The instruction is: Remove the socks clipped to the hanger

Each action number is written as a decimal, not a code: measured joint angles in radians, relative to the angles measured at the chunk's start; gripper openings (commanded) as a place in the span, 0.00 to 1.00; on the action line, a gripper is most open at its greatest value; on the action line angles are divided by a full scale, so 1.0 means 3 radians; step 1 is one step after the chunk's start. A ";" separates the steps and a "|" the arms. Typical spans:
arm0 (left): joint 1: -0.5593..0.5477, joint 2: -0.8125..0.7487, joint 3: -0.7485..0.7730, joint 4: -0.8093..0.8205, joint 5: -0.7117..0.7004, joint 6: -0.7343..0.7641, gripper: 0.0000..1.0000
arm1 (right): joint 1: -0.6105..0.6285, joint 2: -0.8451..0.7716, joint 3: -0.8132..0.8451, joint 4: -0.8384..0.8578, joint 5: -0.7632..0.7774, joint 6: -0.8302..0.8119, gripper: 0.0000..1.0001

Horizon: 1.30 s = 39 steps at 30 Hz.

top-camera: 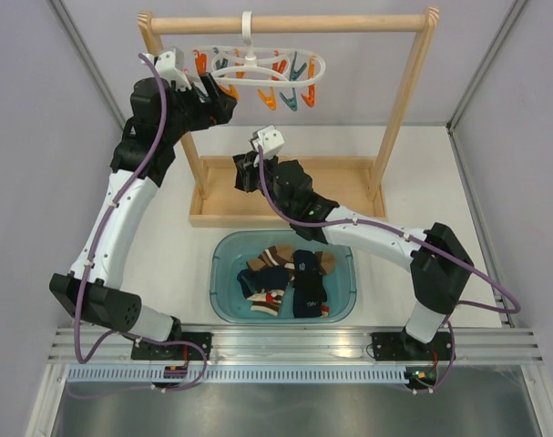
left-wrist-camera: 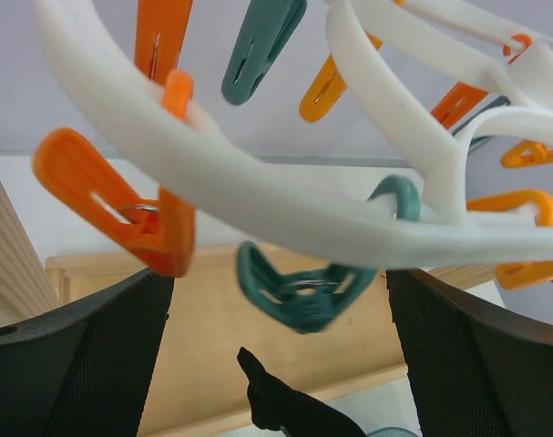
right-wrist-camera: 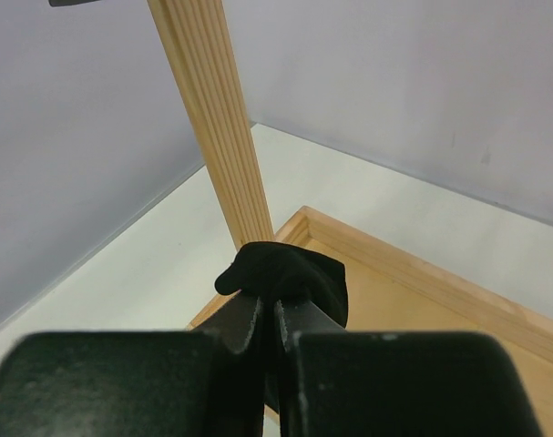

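A dark sock is gripped in closed right fingers just beyond the teal bin; left fingers (wide apart, empty) are poised at the hanger.

Table, wooden rack, teal tub

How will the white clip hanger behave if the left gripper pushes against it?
The hanger hangs from the rail by one hook, so it will probably swing or twist away. It looks like thin plastic, likely light. The pegs dangle loosely and may jiggle.
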State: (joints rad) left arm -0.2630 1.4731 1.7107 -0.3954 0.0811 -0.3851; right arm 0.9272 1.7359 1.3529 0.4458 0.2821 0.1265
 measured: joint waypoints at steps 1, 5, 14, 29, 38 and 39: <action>0.0000 -0.0025 -0.0037 0.0001 0.0000 0.0000 1.00 | 0.0000 -0.0010 -0.0024 -0.0001 0.0000 0.0000 0.03; 0.0000 -0.0153 -0.0175 0.0004 0.0000 0.0001 1.00 | 0.0000 -0.0069 -0.0116 -0.0019 0.0009 0.0001 0.03; 0.0000 -0.0706 -0.0781 0.0029 -0.0001 0.0004 1.00 | 0.0000 -0.0346 -0.0439 -0.0122 0.0102 0.0003 0.02; 0.0000 -0.2080 -0.2152 0.0051 -0.0003 0.0193 1.00 | 0.0000 -0.1761 -0.1489 -0.0969 0.0526 0.0211 0.03; 0.0000 -0.2104 -0.2505 0.0072 -0.0003 0.0315 1.00 | 0.0345 -0.2152 -0.1532 -0.2047 0.0647 0.0551 0.03; 0.0000 -0.2116 -0.2508 0.0074 -0.0003 0.0319 1.00 | 0.0473 -0.2153 -0.1542 -0.2148 0.0662 0.0599 0.03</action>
State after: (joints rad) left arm -0.2630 0.8383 0.9585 -0.3733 0.0803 -0.2893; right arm 1.0691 1.0901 0.8902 -0.1986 0.4808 0.3061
